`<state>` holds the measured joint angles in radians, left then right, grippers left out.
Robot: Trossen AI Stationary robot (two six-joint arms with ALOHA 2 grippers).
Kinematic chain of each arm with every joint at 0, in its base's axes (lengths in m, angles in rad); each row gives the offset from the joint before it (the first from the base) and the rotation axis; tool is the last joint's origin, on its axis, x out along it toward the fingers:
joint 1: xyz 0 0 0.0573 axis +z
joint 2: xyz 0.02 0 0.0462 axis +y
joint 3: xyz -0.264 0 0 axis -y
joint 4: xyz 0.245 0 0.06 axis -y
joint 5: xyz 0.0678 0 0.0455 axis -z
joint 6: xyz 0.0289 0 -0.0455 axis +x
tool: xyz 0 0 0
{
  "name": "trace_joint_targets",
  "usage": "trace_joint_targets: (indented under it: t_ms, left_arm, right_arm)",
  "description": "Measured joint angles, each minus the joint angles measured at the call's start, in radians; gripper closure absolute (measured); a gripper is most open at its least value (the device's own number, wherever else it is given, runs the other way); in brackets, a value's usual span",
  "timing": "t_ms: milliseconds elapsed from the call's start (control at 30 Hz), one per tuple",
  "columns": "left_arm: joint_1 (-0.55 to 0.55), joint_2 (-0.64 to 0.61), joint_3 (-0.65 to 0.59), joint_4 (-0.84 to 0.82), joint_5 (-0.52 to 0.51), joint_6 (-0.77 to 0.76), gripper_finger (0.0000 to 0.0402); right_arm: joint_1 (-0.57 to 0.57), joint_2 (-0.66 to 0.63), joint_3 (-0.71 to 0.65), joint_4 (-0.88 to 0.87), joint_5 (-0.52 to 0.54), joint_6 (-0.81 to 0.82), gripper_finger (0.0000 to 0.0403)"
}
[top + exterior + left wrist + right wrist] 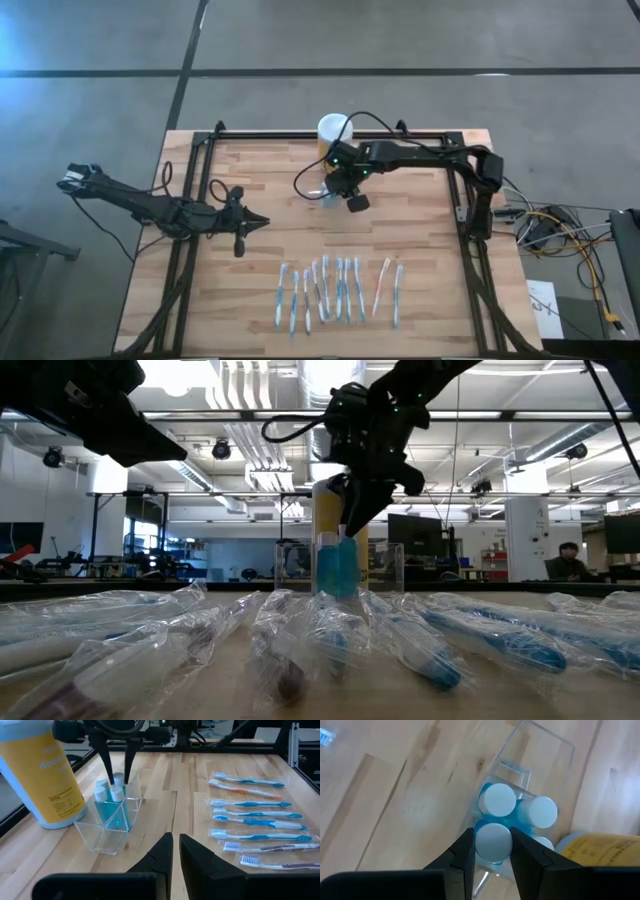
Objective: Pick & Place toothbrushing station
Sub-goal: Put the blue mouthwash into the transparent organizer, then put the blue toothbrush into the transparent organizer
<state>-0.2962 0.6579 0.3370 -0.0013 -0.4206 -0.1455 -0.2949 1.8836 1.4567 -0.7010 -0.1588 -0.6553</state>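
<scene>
Plastic-wrapped toothbrushes (338, 292): row at lower centre, untouched
Left gripper (262, 222): waits centre-left, fingers nearly closed on nothing
Toothbrushing station (111, 822): upper centre, beside yellow jar (334, 131), already holding blue bottles
Right gripper (492, 851): fingers straddle a white-capped bottle (493, 840) at the station
Progress: bottle placement seemingly underway
Obstacle: jar crowds the station

Your clear holder (111, 827) sits on the table (420, 290) toward its far edge, just beside the jar (42, 775). Several small bottles (500, 801) stand inside the holder, grouped in one compartment. Your right gripper (492, 851) hangs directly above them, a finger on either side of one bottle cap (493, 840). Your row of bagged toothbrushes (338, 292) lies near the front edge. Your left gripper (243, 222) waits at the left, well apart.
</scene>
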Motion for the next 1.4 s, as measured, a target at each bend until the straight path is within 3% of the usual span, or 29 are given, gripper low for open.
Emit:
trace_joint_targets:
  t_ms: [533, 800, 1067, 1133, 1233, 1300, 1400]
  left_arm:
    - [0.0, 0.0, 0.0, -0.003, 0.0, 0.011, 0.0365]
    - [0.0, 0.0, 0.0, -0.003, 0.0, 0.01, 0.0365]
    - [0.0, 0.0, 0.0, -0.003, 0.0, 0.006, 0.0365]
    - [0.0, 0.0, 0.0, -0.013, 0.001, -0.009, 0.0365]
    - [0.0, -0.001, 0.0, -0.035, 0.001, -0.041, 0.0365]
    - [0.0, -0.002, 0.0, -0.055, 0.002, -0.075, 0.0365]
    - [0.0, -0.002, 0.0, -0.082, 0.001, -0.162, 0.0365]
  right_arm:
    - [-0.016, 0.03, 0.002, 0.003, -0.01, 0.009, 0.0307]
    - [-0.018, 0.005, 0.018, -0.024, 0.0, 0.051, 0.0237]
    - [-0.018, -0.02, 0.139, -0.205, 0.002, 0.099, 0.0196]
    - [-0.018, -0.058, 0.158, -0.228, -0.036, 0.126, 0.0196]
    - [-0.017, -0.156, 0.139, -0.18, -0.204, 0.149, 0.0205]
    - [-0.009, -0.243, 0.085, -0.072, -0.308, 0.18, 0.0214]
    - [0.015, -0.39, -0.059, 0.132, -0.333, 0.228, 0.0231]
